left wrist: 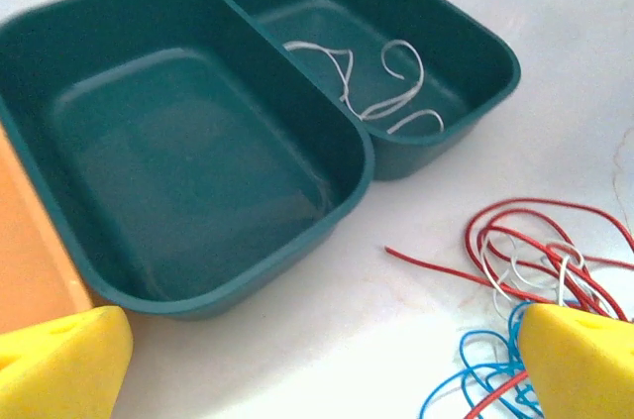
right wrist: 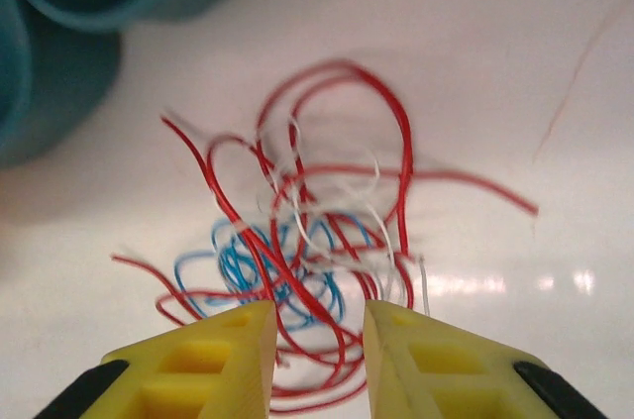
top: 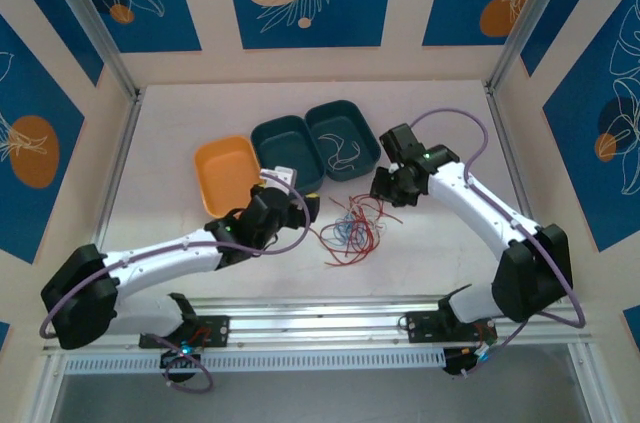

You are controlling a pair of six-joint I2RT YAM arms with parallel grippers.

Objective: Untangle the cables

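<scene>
**Knot on the counter, both tools at it**

I see the cables heaped in a red, blue and white knot on the counter, near the right teal tray, where one white strand lies apart from the rest. My left tool stands wide apart at the knot's left edge. My right tool hangs over the knot with its fingers narrowly apart, and red strands run beneath the gap.
</scene>
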